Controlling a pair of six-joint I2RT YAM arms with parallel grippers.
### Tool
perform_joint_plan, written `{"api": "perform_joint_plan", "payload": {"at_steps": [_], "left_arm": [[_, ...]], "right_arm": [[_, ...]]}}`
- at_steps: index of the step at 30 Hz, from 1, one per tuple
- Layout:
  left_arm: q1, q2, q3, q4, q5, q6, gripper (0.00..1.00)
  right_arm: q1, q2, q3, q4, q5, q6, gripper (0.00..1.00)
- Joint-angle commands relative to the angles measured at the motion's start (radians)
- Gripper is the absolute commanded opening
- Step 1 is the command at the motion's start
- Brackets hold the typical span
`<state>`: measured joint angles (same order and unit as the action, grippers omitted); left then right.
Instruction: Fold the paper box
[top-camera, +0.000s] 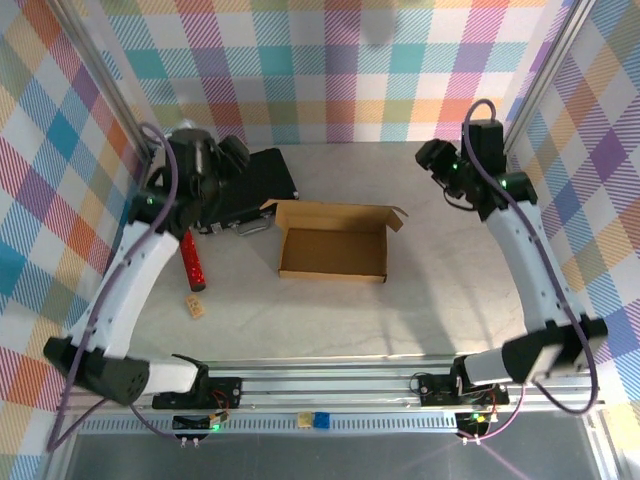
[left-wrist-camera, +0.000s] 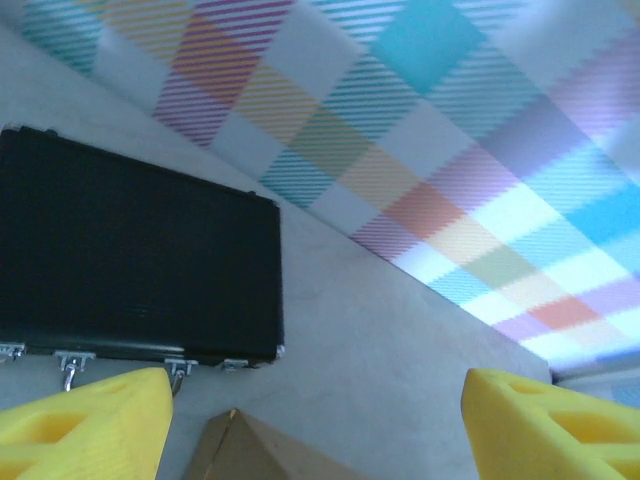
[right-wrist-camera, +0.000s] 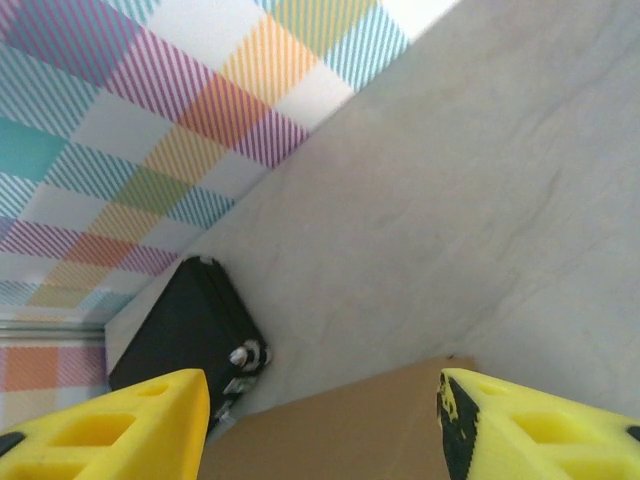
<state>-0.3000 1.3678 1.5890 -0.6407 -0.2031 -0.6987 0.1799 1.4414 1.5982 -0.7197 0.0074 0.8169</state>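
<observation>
One shallow, open-topped paper box (top-camera: 333, 243) sits mid-table. One black case (top-camera: 255, 185) lies just beside its far-left corner; one red tube (top-camera: 192, 258) and one small tan block (top-camera: 196, 306) lie further left. The left gripper (left-wrist-camera: 315, 420) and right gripper (right-wrist-camera: 325, 420) have fingers apart, empty. Pale marbled table (top-camera: 420, 290), plaid walls (top-camera: 330, 70).

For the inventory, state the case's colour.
The case is black, clearest in the left wrist view.

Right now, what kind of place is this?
Probably a robot lab test cell, not a home: plaid backdrop walls enclose a pale tabletop, an aluminium rail carries both arm bases, and a brown paper box sits out as a practice prop.
</observation>
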Motion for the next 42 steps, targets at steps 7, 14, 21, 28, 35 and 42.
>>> {"api": "perform_joint_plan", "payload": {"at_steps": [7, 14, 21, 28, 35, 42], "left_arm": [[0.085, 0.306, 0.067, -0.133, 0.383, -0.283, 0.72], [0.075, 0.392, 0.042, -0.059, 0.483, -0.308, 0.69], [0.049, 0.354, -0.038, -0.012, 0.509, -0.34, 0.68], [0.02, 0.31, -0.124, 0.032, 0.521, -0.376, 0.63], [-0.002, 0.297, -0.16, 0.055, 0.52, -0.393, 0.56], [-0.021, 0.29, -0.175, 0.069, 0.528, -0.404, 0.55]], "right_arm": [[-0.056, 0.227, 0.031, -0.174, -0.415, 0.24, 0.62], [-0.056, 0.319, 0.027, -0.177, -0.492, 0.239, 0.61], [-0.056, 0.316, -0.044, -0.153, -0.526, 0.27, 0.61], [-0.056, 0.282, -0.123, -0.136, -0.531, 0.278, 0.62], [-0.046, 0.282, -0.158, -0.087, -0.567, 0.321, 0.61], [-0.039, 0.29, -0.166, -0.044, -0.619, 0.384, 0.58]]}}
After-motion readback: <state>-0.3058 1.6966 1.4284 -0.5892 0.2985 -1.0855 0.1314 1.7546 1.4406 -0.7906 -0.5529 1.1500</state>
